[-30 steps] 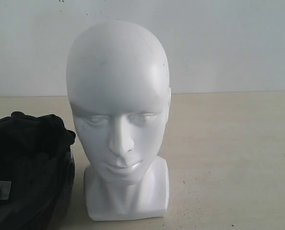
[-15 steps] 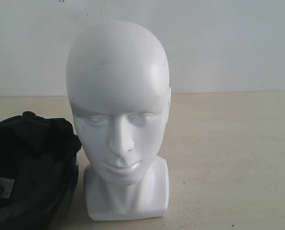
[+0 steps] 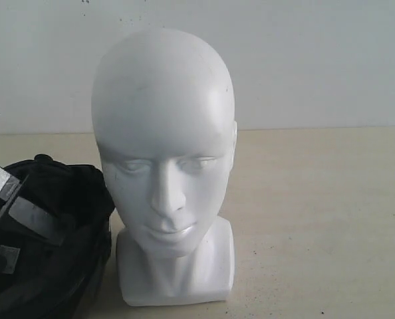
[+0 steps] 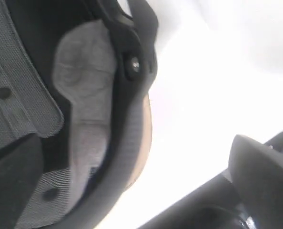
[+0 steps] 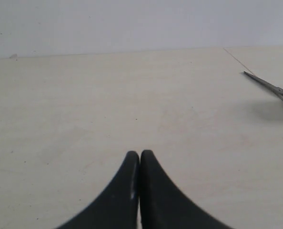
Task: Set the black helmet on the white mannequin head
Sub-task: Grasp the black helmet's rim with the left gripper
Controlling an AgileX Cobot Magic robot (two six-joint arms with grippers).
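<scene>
I can read no text, brand, number or sign on any of my three feeds. The only candidate is a small white label (image 3: 8, 258) on the lining of the black helmet (image 3: 78, 193), left of the white mannequin head (image 3: 164, 133) in the exterior view. Any print on it is too small and blurred to make out.

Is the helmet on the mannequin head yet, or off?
Off. The white mannequin head is bare on top; the black helmet is low beside it, its padded inside facing up.
</scene>
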